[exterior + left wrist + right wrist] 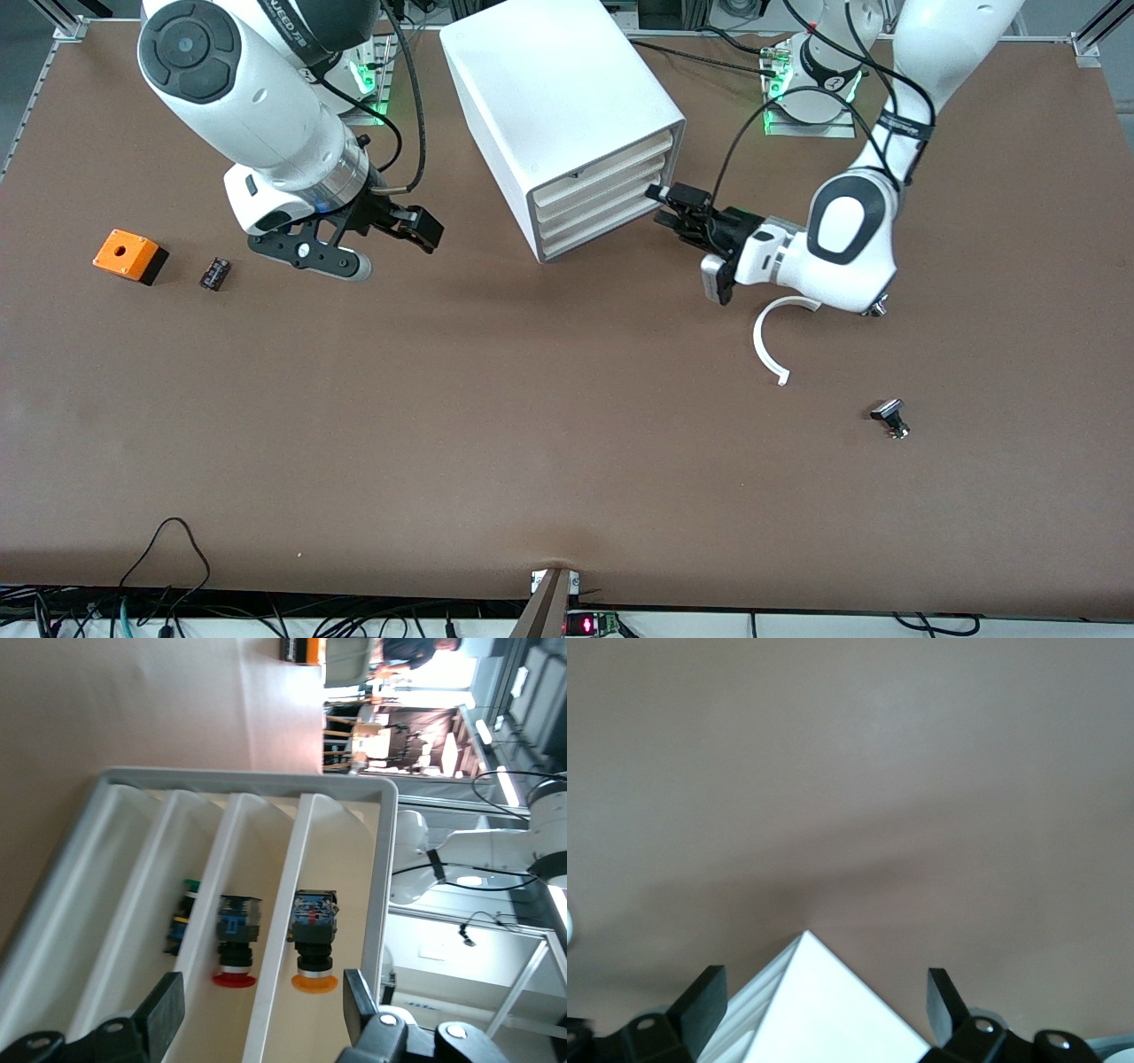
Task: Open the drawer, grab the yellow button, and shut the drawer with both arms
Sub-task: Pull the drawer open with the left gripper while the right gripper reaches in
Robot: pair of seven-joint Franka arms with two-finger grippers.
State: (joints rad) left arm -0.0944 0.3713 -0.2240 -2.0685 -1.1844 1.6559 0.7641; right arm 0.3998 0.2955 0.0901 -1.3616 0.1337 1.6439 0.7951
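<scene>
The white drawer cabinet (567,106) stands at the middle of the table's robot side, its stacked drawers (602,208) flush in the front view. My left gripper (675,209) is open right at the drawer fronts. The left wrist view looks into the drawers between the open left gripper's (261,1020) fingers. The button (314,943) with the orange-yellow cap lies in one drawer. A red-capped one (236,939) and a green one (182,917) lie in the drawers beside it. My right gripper (423,229) is open and empty over the table beside the cabinet. A cabinet corner (824,1019) shows between the right gripper's (824,997) fingers.
An orange box with a black base (129,256) and a small dark part (215,273) lie toward the right arm's end. A white curved strip (772,341) lies under the left arm. A black-and-silver flat-headed part (890,417) lies nearer the front camera.
</scene>
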